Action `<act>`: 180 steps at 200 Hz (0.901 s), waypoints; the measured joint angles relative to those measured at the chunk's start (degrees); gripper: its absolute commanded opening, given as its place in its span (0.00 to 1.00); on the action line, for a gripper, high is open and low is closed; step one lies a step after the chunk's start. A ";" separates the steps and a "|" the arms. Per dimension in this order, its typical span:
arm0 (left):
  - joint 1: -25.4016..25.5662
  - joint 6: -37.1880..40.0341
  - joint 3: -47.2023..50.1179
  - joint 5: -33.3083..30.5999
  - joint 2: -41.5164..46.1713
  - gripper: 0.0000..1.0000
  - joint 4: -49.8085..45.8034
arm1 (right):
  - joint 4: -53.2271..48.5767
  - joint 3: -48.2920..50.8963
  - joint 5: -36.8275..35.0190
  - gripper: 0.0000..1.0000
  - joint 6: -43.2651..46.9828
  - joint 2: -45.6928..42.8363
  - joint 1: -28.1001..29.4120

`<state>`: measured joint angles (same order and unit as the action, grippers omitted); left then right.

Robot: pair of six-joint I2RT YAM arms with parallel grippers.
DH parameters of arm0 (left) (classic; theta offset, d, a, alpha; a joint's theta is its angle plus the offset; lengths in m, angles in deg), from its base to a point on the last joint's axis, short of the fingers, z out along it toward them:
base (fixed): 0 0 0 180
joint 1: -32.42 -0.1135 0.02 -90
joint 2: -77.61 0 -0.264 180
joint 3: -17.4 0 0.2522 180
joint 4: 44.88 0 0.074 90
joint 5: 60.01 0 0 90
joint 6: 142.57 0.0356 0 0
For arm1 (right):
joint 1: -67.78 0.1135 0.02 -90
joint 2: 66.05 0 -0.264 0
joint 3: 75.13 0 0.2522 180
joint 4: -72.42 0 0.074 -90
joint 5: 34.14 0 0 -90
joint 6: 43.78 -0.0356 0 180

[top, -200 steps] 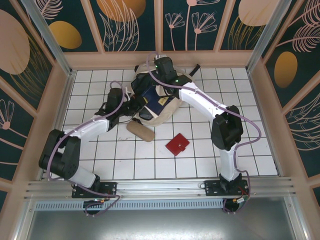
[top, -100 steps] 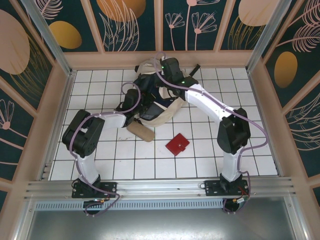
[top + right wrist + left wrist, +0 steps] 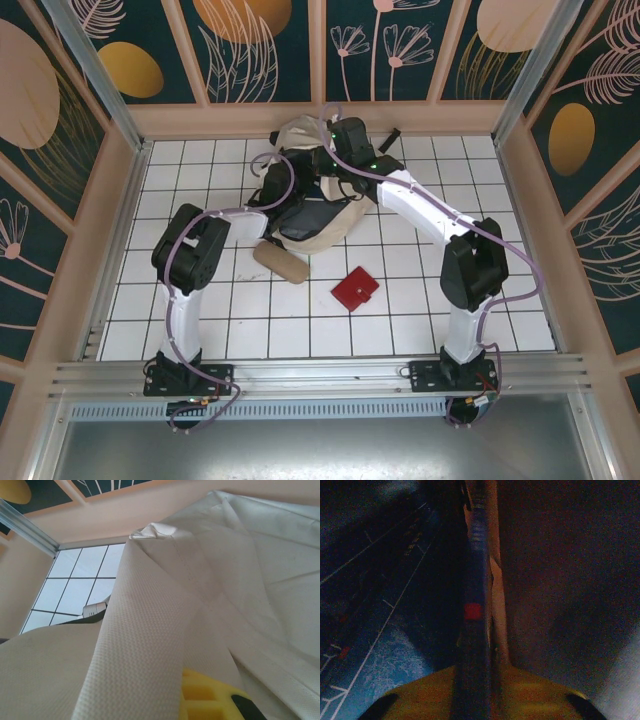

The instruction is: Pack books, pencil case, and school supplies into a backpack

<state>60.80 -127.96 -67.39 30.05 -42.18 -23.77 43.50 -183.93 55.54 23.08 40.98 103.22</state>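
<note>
The big cream backpack (image 3: pixel 310 238) sits at the top middle of the picture from above, on the white tiled tabletop (image 3: pixel 250 320). Both arms reach into it from the two sides. In the left wrist picture it is very dark, like the inside of the bag. A thin blue book (image 3: pixel 474 580) stands on its edge there and runs up the middle of the frame. The book goes right between the yellow fingers of the left pincer (image 3: pixel 476 680) at the bottom, but I cannot tell if the pincer is squeezing it or has let go. In the right wrist picture, a fold of the backpack cloth (image 3: pixel 150 630) comes down onto the right pincer (image 3: pixel 195 695), which is clenched on the cloth. The brown pencil case (image 3: pixel 282 262) lies on the tabletop just below the backpack, touching its lower edge. The small red case (image 3: pixel 355 289) lies a little to the right of it, apart from both.
</note>
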 measured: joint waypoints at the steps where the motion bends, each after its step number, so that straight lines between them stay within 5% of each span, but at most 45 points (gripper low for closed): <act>1: 0.00 0.00 0.00 0.00 0.00 0.43 -0.02 | 0.02 0.02 0.00 0.07 -0.02 0.00 0.00; 70: -0.02 -2.47 8.26 1.86 9.86 0.83 -5.05 | 0.37 1.11 0.02 0.06 -2.97 -0.04 -1.03; 143: -5.20 4.98 16.31 8.31 36.89 0.86 -27.06 | 1.38 4.46 3.82 0.07 -2.51 -0.02 -1.79; 153: -6.71 6.84 17.42 8.04 39.36 0.86 -30.18 | 1.49 5.84 4.66 0.14 -1.84 0.02 -1.42; 167: -8.70 9.49 18.34 6.62 41.62 0.86 -34.71 | 1.51 7.85 5.95 0.43 -0.63 0.02 -0.52; 180: -10.21 12.39 18.29 4.31 42.64 0.86 -38.71 | 1.81 9.88 7.21 0.56 0.28 0.00 0.42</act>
<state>50.59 -115.57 -49.09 34.35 0.46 -62.47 45.32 -174.05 62.75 23.37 40.98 103.63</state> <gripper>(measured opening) 0.861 0.436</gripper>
